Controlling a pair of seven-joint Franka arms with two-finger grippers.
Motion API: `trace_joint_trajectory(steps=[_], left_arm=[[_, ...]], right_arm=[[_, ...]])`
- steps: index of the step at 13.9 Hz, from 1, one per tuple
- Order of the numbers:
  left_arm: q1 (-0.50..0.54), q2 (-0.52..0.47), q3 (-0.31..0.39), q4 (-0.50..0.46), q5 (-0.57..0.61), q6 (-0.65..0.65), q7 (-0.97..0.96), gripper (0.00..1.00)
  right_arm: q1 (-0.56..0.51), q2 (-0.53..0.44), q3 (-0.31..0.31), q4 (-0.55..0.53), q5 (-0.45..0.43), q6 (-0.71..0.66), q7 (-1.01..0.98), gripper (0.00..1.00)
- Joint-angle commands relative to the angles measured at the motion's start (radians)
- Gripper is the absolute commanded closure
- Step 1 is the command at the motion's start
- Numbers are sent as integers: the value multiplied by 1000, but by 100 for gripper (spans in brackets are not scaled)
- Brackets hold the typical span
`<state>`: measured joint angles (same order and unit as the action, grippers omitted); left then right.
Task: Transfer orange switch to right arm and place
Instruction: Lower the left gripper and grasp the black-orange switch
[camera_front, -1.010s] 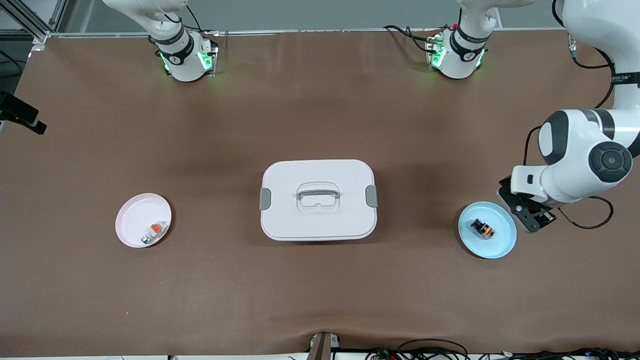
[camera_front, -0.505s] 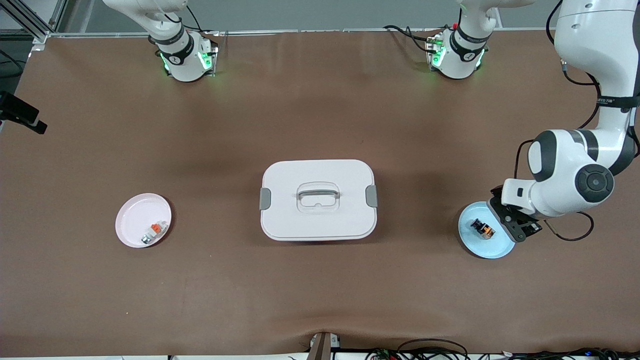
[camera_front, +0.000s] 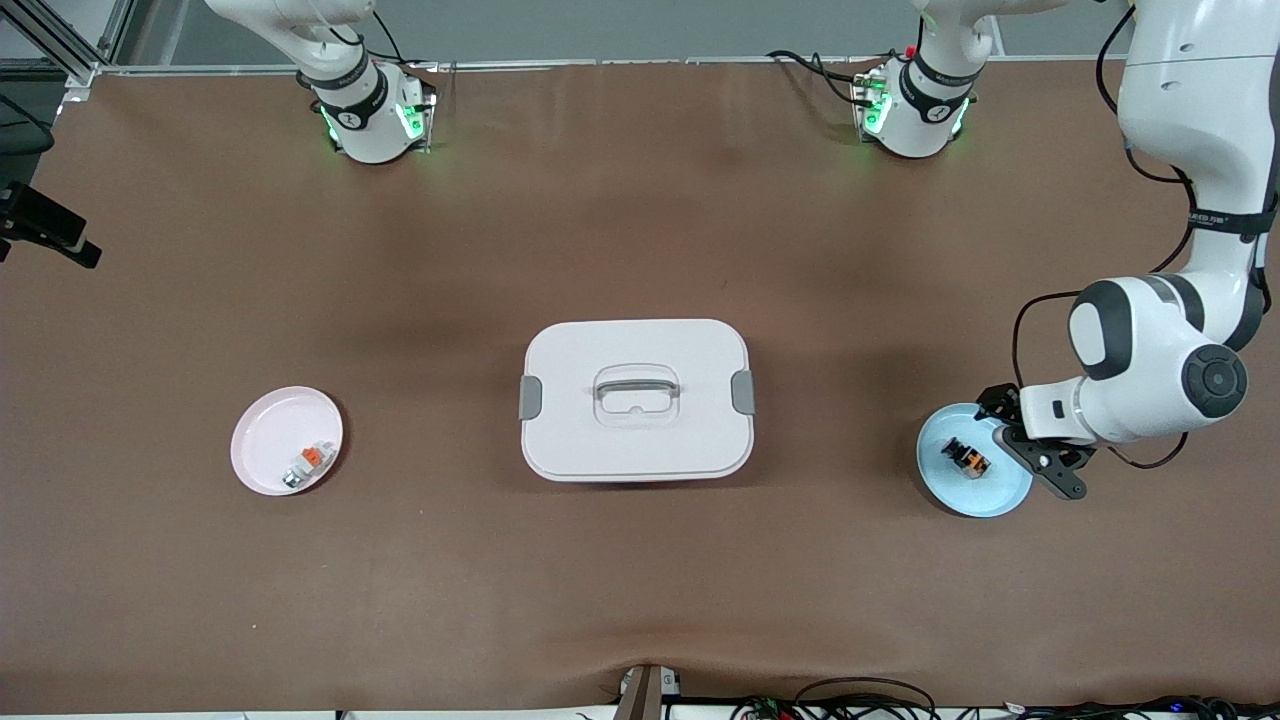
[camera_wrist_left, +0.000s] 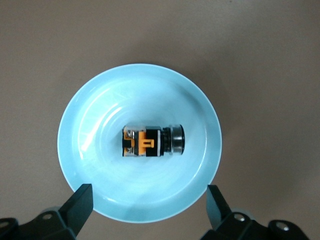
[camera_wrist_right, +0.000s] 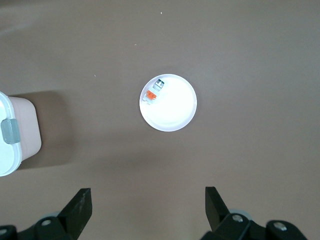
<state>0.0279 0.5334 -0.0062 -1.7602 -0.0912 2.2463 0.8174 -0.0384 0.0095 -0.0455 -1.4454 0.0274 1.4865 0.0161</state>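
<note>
The orange switch (camera_front: 966, 457) lies on its side in the middle of the blue plate (camera_front: 1000, 497), toward the left arm's end of the table. The left gripper (camera_front: 1035, 455) hangs over that plate's rim on the side toward the table's end, jaws spread wide and holding nothing. The front view shows the switch only as a small dark and orange piece. The left wrist view shows it plainly: the switch (camera_wrist_left: 153, 141) has a black body with an orange part on its side, and the fingers (camera_wrist_left: 77, 207) stand apart past the blue plate's (camera_wrist_left: 82, 117) edge, clear of the switch.

At about the same nearness, toward the right arm's end, the pink plate (camera_front: 262, 440) holds a small silver piece with an orange tab (camera_front: 307, 465) near its rim. A little farther from the front camera, between the two plates and well apart from both, stands the white lidded box (camera_front: 636, 399) with grey clips and a handle.

The right gripper is at the left edge of the front view. The right wrist view shows it too: its fingers (camera_wrist_right: 79, 206) are spread wide and empty, high over bare table, with the pink plate (camera_wrist_right: 175, 112) and a corner of the box (camera_wrist_right: 15, 135) below. The right arm waits.

Bare brown table (camera_front: 640, 220) lies open all round the plates and the box, up to the arm bases.
</note>
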Motion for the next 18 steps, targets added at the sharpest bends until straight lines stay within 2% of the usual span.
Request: trace_joint_trajectory(steps=[1, 8, 18], left_arm=[[-6, 39, 2, 16, -15, 56, -29, 0], [-20, 76, 2, 14, -13, 97, -148, 0], [-31, 135, 2, 7, -13, 180, -150, 0]], right_arm=[[-1, 1, -1, 13, 9, -12, 15, 0], [-3, 1, -2, 13, 9, -12, 15, 0], [-6, 1, -5, 13, 9, -11, 7, 0]])
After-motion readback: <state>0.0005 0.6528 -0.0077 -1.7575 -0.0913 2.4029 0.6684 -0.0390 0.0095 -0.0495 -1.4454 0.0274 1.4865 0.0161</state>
